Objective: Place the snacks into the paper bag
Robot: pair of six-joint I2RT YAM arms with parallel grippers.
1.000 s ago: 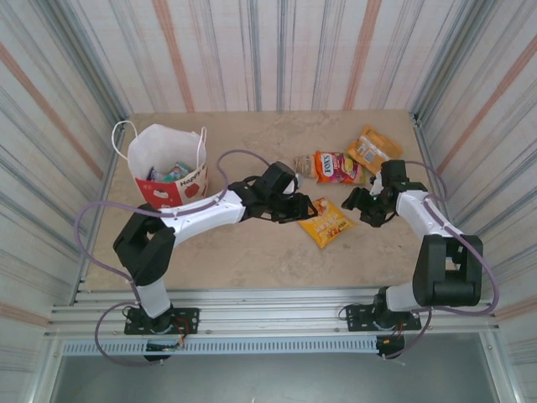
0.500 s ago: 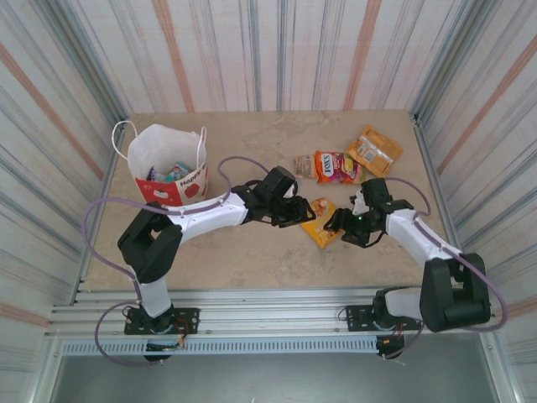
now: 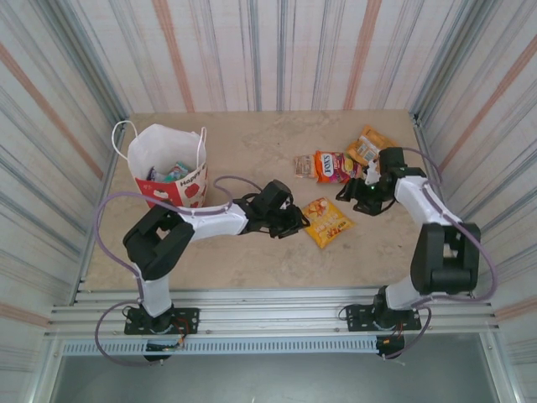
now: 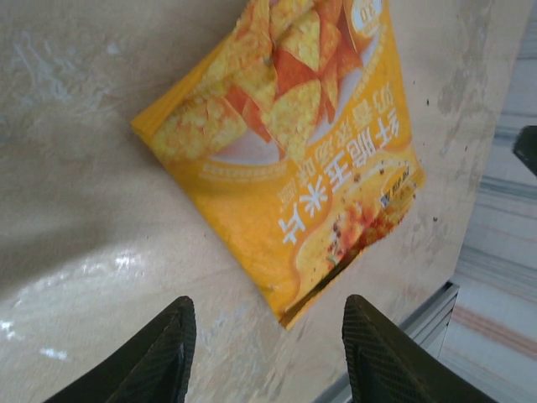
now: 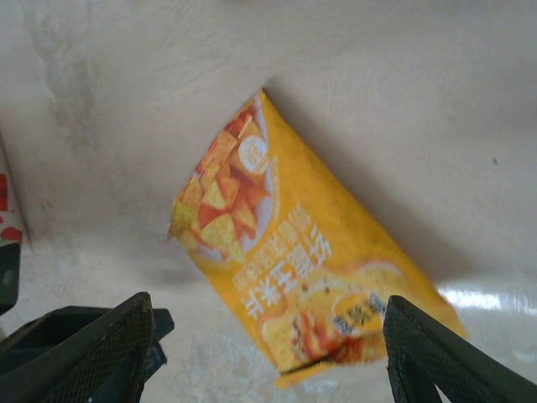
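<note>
Progress partial: some snacks (image 3: 174, 171) in paper bag (image 3: 153, 148); yellow packet (image 3: 327, 222) ahead of my part-open left tool (image 4: 268, 336); orange-red packet (image 3: 336, 166), orange packet (image 3: 370, 148) beside wide-open right tool (image 5: 267, 336).

Table (image 3: 252, 143) carries paper bag (image 3: 161, 190); yellow packet (image 3: 327, 222); orange-red packet (image 3: 335, 167); orange packet (image 3: 366, 144).

The yellow packet (image 4: 285, 159) runs off the left wrist frame's top edge. In the top view, upper left, the bag (image 3: 155, 144) hides most of the packets (image 3: 173, 171) inside; their print is too small to read.
</note>
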